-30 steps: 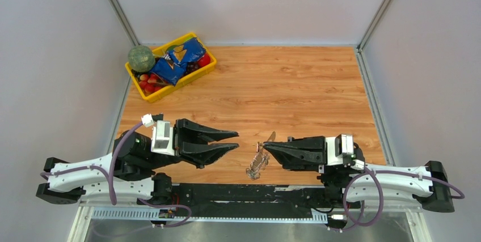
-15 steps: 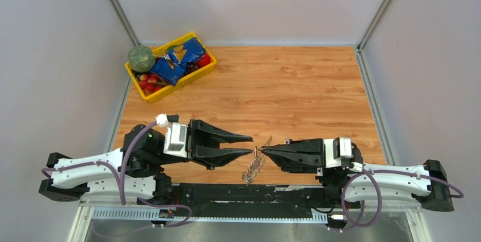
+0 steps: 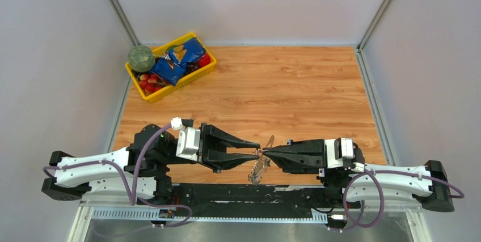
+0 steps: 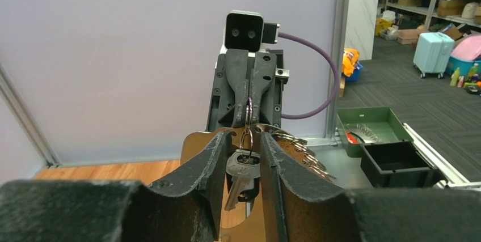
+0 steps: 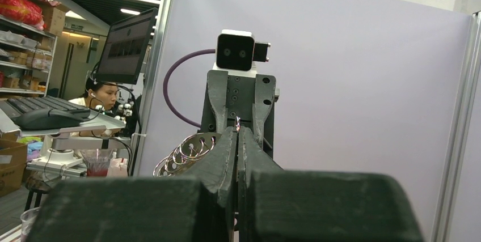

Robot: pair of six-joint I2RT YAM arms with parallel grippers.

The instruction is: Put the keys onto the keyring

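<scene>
Hanging off thin keyring [image 4: 248, 111], small silvery keys [image 4: 244, 171] sit inside the spread-apart L gripper [image 4: 245, 140]; R gripper [image 5: 237, 131] is pressed tight, pinching keyring top.

- A wood-grain table [image 3: 295, 89] is seen, walled in by pale panels at the far side and on both flanks.
- A yellow basket [image 3: 180, 85] is set on its far left corner, turned at an angle.
- The basket is filled with a blue snack bag [image 3: 180, 56], a green ball [image 3: 140, 58] and red fruits [image 3: 148, 80].
- The keyring [image 3: 260, 168] is seen over the near edge; contact with the table cannot be told.
</scene>
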